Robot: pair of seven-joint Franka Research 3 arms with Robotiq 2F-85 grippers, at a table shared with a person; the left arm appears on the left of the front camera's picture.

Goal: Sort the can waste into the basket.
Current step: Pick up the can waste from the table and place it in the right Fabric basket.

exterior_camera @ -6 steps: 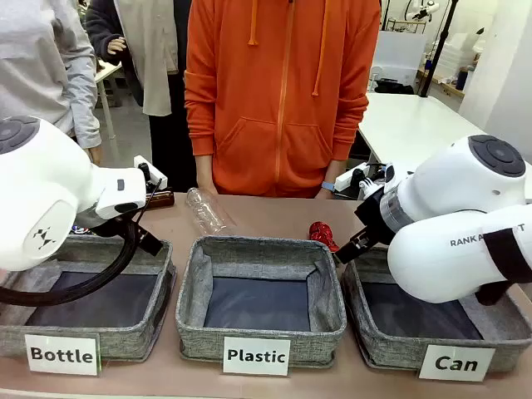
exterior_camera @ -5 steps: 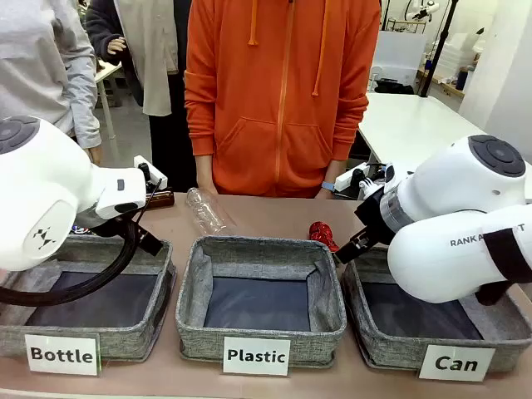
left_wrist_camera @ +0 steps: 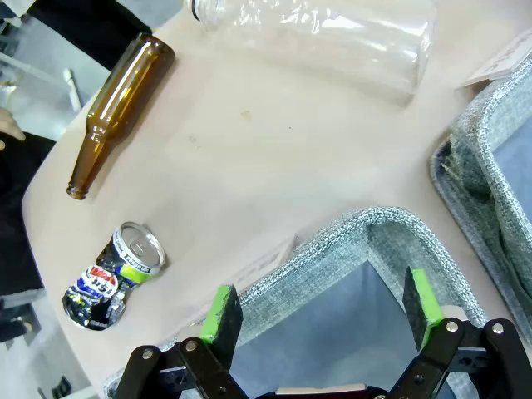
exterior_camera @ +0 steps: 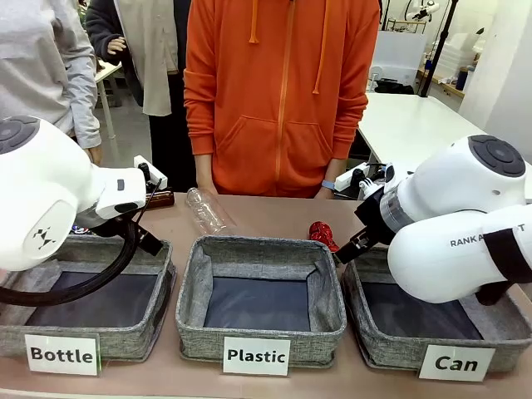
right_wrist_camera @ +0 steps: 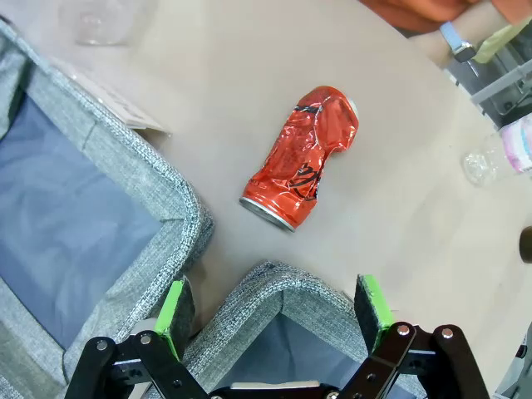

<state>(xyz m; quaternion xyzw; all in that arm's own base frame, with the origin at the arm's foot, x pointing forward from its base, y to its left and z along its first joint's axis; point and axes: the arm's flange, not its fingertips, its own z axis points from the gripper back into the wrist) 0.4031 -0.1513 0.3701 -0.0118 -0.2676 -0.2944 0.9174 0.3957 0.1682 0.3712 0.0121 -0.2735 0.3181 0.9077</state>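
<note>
The right claw point(right_wrist_camera: 274, 312) hangs spread wide and empty, its green pads straddling the far corner of the Can basket point(right_wrist_camera: 270, 287), so the grey rim runs right under the gap. Straight ahead of it, past that rim and apart from it, the red can point(right_wrist_camera: 303, 156) lies crushed on its side on the table point(right_wrist_camera: 208, 75), with bare tabletop around it. Off the claw's left pad sits the corner of the Plastic basket point(right_wrist_camera: 179, 208), with only a narrow slot between the two baskets. Far off its right pad is what looks like a small clear bottle point(right_wrist_camera: 499, 154), though that edge of the right wrist view is poor. The left claw point(left_wrist_camera: 322, 306) is spread and empty too, over a corner of the Bottle basket point(left_wrist_camera: 366, 223). The dark can point(left_wrist_camera: 112, 277) lies beyond its left pad, near the table's edge. A brown bottle point(left_wrist_camera: 116, 112) lies farther ahead, and a clear plastic bottle point(left_wrist_camera: 324, 37) stretches across the far end. A person in an orange hoodie point(exterior_camera: 283, 91) stands against the far side.
</note>
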